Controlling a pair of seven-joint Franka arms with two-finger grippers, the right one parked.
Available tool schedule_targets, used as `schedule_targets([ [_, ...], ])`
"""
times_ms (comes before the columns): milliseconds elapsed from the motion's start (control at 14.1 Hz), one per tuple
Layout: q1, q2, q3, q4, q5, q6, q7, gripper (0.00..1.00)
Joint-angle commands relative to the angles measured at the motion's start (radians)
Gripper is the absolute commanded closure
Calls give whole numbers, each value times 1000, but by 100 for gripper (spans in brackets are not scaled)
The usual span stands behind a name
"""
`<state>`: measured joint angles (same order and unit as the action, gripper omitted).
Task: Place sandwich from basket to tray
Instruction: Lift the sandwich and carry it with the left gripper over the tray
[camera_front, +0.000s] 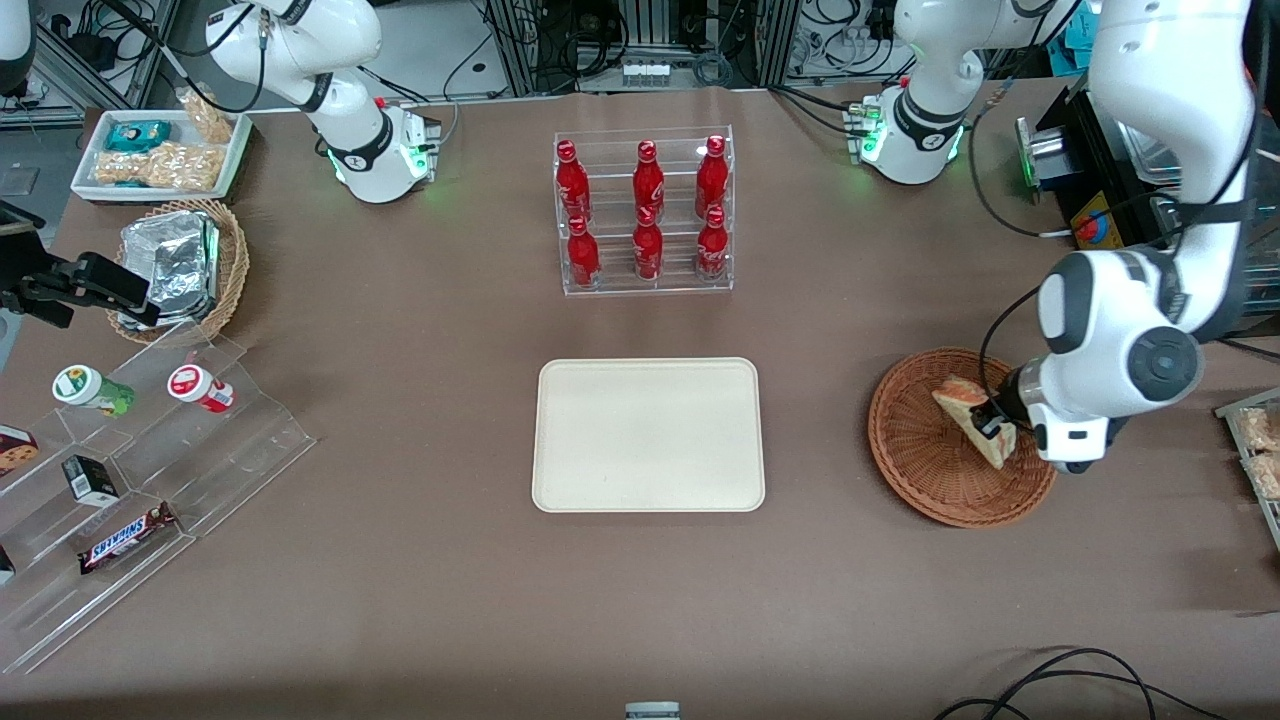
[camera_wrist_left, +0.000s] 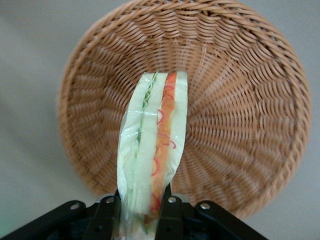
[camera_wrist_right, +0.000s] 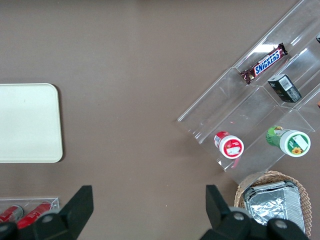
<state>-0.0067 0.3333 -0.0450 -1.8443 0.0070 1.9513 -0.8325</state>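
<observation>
Pinching the see-through-wrapped triangle sandwich over the round brown wicker basket, the claw could lose its slippery wrap.

The front view looks steeply down on the whole bench. The left wrist camera looks close past its pincer into the basket. The right wrist camera faces straight down; both it and the front view show the tray.
</observation>
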Motion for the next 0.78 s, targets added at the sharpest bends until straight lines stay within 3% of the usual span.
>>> schedule_targets([
  [0, -54, 0, -12, 77, -4, -81, -7, 99],
  [354, -261, 107, -76, 128, 11, 75, 24, 94],
  [707, -472, 294, -78, 308, -1, 155, -80, 98],
])
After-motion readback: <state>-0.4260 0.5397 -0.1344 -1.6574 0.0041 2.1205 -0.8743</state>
